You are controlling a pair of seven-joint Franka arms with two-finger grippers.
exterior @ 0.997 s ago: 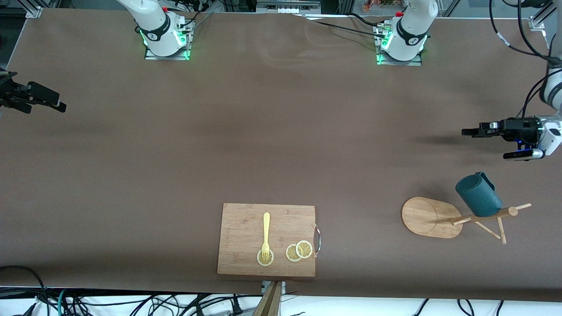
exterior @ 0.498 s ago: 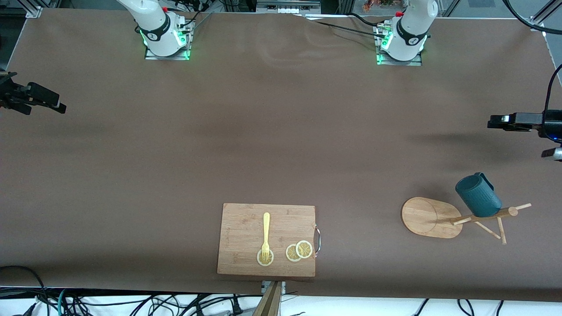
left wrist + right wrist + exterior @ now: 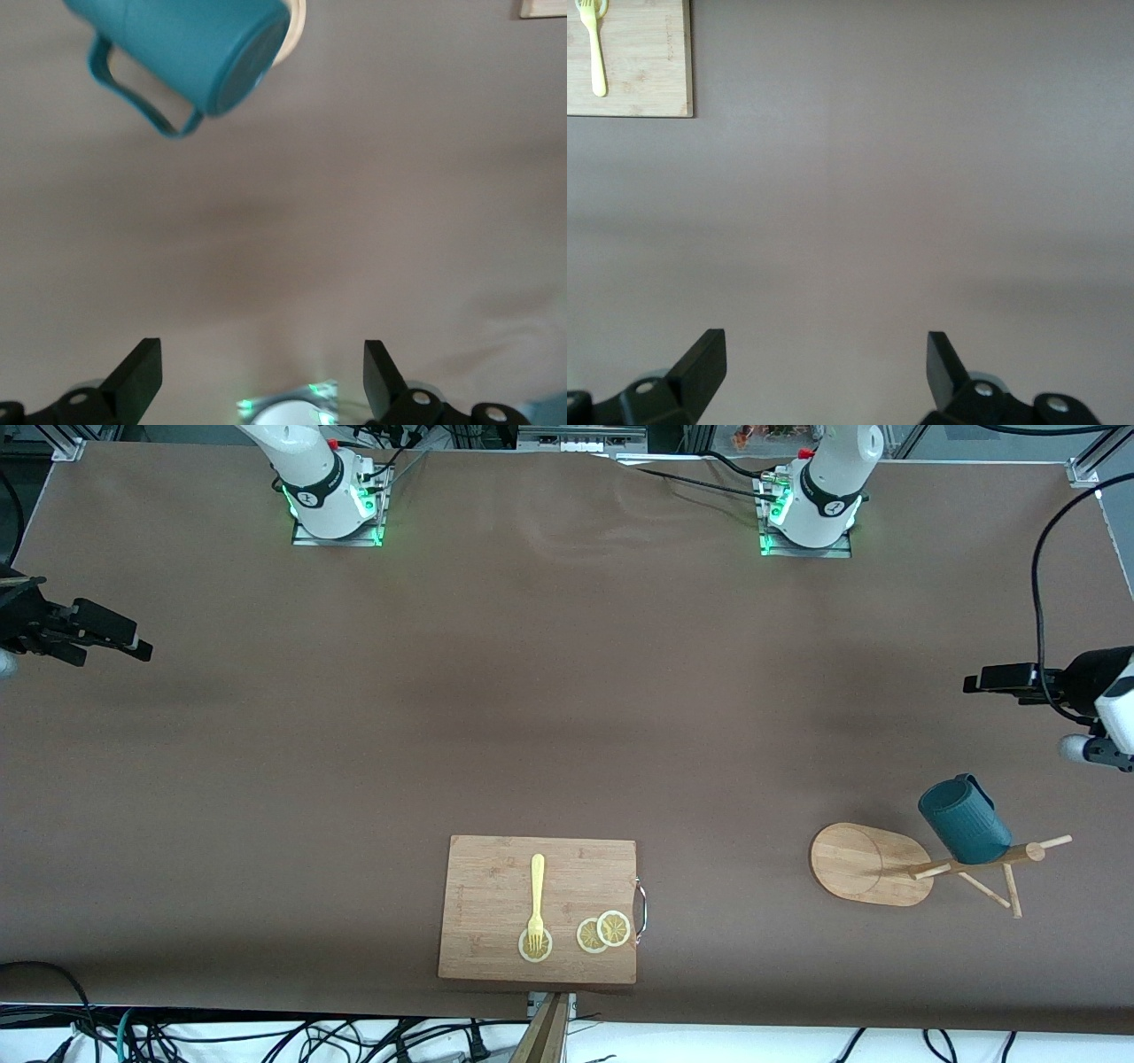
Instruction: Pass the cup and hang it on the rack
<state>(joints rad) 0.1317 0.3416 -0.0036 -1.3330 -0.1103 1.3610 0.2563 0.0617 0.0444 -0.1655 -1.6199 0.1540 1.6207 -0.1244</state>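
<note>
The dark teal cup point(image 3: 964, 824) hangs on a peg near the top of the light wooden rack point(image 3: 855, 864), which stands toward the left arm's end of the table. No gripper touches it. My left gripper point(image 3: 973, 683) is open and empty, up in the air over bare table near that end, apart from the rack. In the left wrist view the cup point(image 3: 190, 49) shows its base and handle, well away from the open left gripper point(image 3: 263, 372). My right gripper point(image 3: 142, 646) is open and empty over the table's edge at the right arm's end, as the right wrist view point(image 3: 826, 367) also shows.
A wooden cutting board point(image 3: 496, 895) with a metal handle lies near the front camera edge, mid-table. On it are a yellow fork point(image 3: 537, 895) and lemon slices point(image 3: 602, 932). The board point(image 3: 638, 80) also shows in the right wrist view.
My left gripper has drawn back from the rack toward the table's end and turned. My right gripper has shifted slightly toward the table's middle. The cup stays on the rack.
</note>
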